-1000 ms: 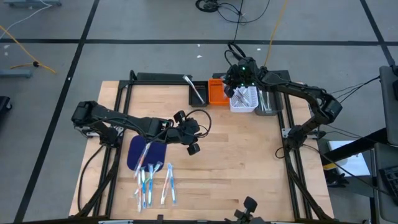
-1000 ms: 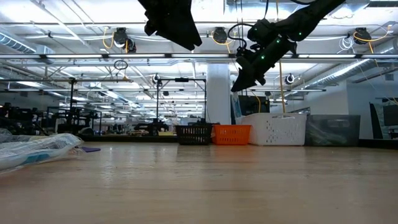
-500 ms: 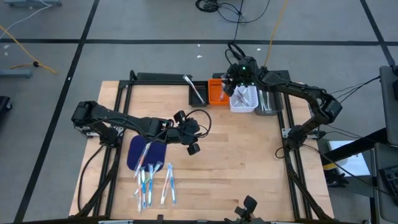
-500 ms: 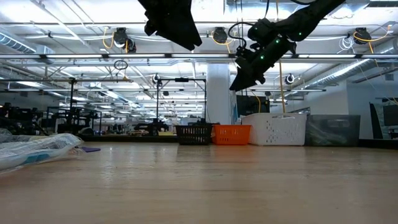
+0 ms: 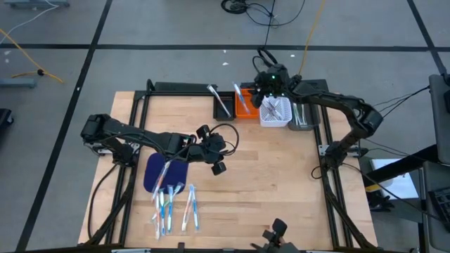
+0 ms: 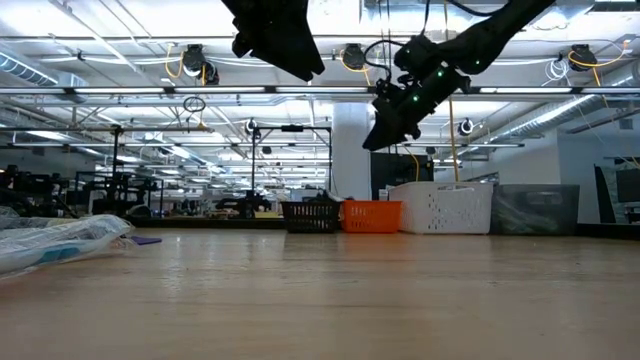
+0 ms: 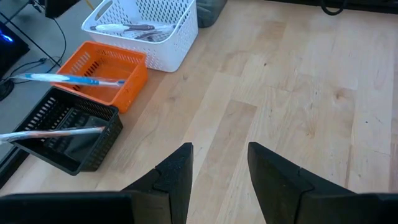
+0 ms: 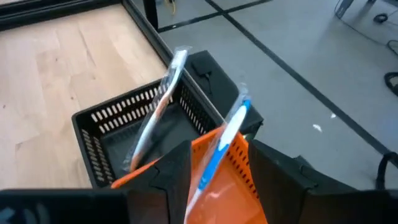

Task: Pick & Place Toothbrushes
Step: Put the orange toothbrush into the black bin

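Note:
A blue-and-white toothbrush point(image 8: 225, 143) lies slanting on the orange bin point(image 7: 106, 65), sticking out over the rim; it also shows in the high view point(image 5: 240, 95). My right gripper point(image 8: 221, 180) hovers open just behind that bin point(image 5: 246, 109), one finger on each side of the toothbrush's near end. Another toothbrush point(image 8: 158, 106) leans on the rim of the black bin point(image 5: 225, 105). Several toothbrushes point(image 5: 172, 204) lie loose on the table by the dark blue mat point(image 5: 158, 172). My left gripper point(image 7: 221, 168) waits open above the table's middle point(image 5: 218, 167).
A white bin point(image 5: 275, 112) holding several toothbrushes stands right of the orange one, with a dark bin point(image 5: 302, 116) beyond it. All the bins line the far edge. Bare wood point(image 5: 274, 183) stretches across the table's middle and right.
A blue toothbrush that my right gripper was holding has been let go and now lies in plain sight, slanting on the orange bin. The left arm has kept still.

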